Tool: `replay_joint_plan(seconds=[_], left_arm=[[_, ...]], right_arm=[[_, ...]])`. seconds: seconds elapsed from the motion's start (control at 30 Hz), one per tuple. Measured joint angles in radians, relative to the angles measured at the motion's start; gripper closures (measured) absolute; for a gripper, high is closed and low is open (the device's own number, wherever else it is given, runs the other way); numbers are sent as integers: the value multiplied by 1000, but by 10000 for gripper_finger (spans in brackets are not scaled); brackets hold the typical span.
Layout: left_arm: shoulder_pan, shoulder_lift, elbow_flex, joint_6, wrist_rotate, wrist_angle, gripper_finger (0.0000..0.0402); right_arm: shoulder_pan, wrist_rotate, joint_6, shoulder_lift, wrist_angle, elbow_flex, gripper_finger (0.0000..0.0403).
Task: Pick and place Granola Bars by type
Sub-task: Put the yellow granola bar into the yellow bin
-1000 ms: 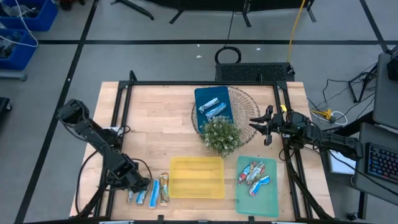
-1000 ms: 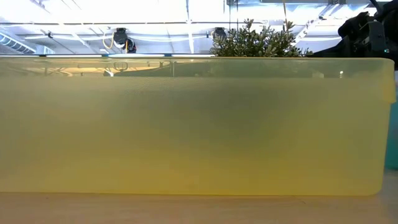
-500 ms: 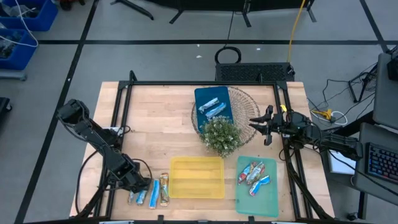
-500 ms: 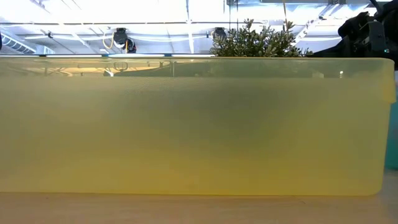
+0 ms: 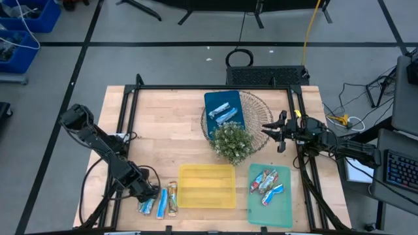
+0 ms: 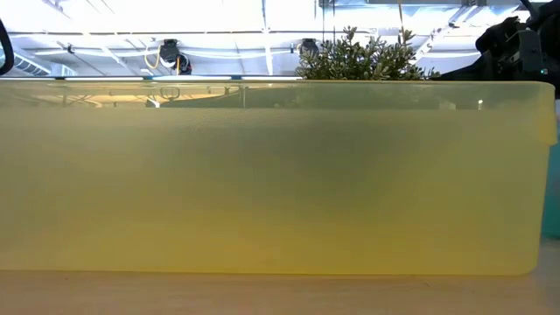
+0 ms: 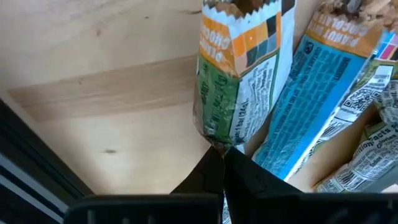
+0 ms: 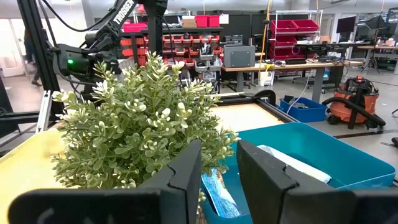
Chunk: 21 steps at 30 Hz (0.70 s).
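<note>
Left wrist view, crinkly foil granola bar [image 7: 239,93] pinched

From above, the left tool [image 5: 145,194] sits low at the near left corner of the worktop [image 5: 163,117], right at a small cluster of granola bars [image 5: 160,203] lying beside the yellow tray [image 5: 207,186]. More bars lie in the green tray [image 5: 270,196] and the blue tray [image 5: 223,109]. The right tool [image 5: 269,128] hangs beside the plant [image 5: 232,142].
</note>
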Motion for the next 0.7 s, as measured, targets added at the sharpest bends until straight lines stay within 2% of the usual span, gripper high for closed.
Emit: replay_joint_plan(seconds=[0.13, 0.2, 0.43, 0.7], left_arm=[[0, 0, 0, 23, 3, -43, 398], [-4, 0, 5, 37, -40, -125, 399], [-26, -3, 24, 52, -327, -419, 400], [-25, -65, 24, 83, -733, -506, 400]], right_arm=[[0, 0, 0, 0, 0, 0, 309], [0, 0, 0, 0, 0, 0, 309], [0, 0, 0, 0, 0, 0, 309], [0, 0, 0, 0, 0, 0, 309]])
